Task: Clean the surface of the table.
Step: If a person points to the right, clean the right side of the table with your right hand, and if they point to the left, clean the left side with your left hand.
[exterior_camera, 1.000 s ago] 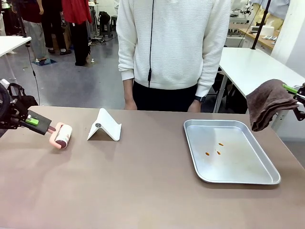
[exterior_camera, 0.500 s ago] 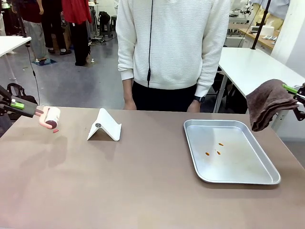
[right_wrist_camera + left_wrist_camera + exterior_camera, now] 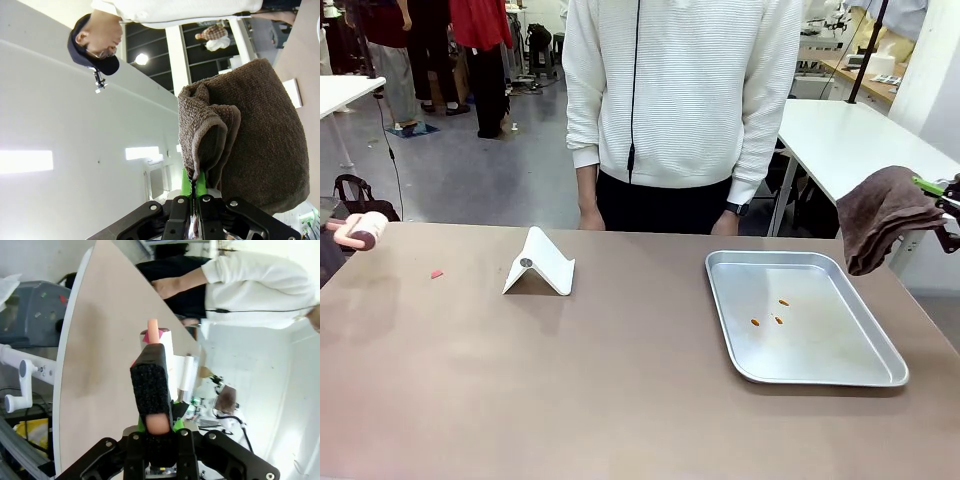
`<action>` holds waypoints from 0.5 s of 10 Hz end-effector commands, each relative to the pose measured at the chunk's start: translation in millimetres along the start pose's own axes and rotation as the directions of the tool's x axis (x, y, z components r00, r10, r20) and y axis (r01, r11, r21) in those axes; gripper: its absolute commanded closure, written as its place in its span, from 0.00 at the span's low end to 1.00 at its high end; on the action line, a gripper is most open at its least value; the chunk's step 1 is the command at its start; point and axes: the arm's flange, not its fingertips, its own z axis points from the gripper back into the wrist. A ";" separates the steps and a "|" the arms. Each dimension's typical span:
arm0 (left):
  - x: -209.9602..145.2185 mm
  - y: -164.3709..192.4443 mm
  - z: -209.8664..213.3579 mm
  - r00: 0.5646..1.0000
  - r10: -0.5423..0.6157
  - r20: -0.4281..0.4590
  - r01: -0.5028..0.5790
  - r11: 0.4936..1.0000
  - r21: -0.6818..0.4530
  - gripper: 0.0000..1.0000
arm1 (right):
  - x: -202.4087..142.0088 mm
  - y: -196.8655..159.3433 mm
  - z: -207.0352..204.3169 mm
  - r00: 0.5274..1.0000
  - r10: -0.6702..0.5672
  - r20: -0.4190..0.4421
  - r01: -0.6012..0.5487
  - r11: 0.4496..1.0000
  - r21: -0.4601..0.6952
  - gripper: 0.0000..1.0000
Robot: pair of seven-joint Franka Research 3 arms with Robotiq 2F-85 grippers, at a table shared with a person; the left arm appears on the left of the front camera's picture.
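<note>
Two grippers, and each is clamped on something.

From the front camera I see the table (image 3: 620,400) filling the lower frame, its taupe top mostly bare. At its far left corner a pink-handled roller (image 3: 364,230) is held up, and its handle runs off the picture's left side. A small red scrap (image 3: 437,273) lies on the tabletop a little to the right of it. A folded white stand (image 3: 540,265) sits further right, nearer the far edge. On the right half rests a silver tray (image 3: 840,345) with three orange bits (image 3: 778,320) close together in it. The right gripper (image 3: 926,186) is raised off the table's right end, with a brown towel (image 3: 880,215) drooping from it. A person (image 3: 685,100) in a white sweater stands at the far side, hands (image 3: 590,218) down at the table's edge.

On the left wrist camera the left gripper (image 3: 151,352) has its fingers pressed tight on the roller's pink handle — the handle shows between the pads and pokes out past the tips. The white roll sits just beyond. From this angle I can't really tell whether it touches the tabletop, which runs sideways behind it.

On the right wrist camera the right gripper's green pads (image 3: 185,186) pinch a fold of the towel — the rest is bunched above them.
</note>
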 end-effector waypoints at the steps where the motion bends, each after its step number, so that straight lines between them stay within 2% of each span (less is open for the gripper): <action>1: -5.9 -12.1 -15.2 1.000 -0.009 0.016 0.008 0.998 0.070 0.79 | -1.4 2.3 1.2 1.000 0.013 -0.011 -0.012 1.000 0.014 1.00; 5: -5.9 -12.1 -15.2 1.000 -0.009 0.016 0.008 0.998 0.070 0.79 | -1.4 2.3 1.2 1.000 0.013 -0.011 -0.012 1.000 0.014 1.00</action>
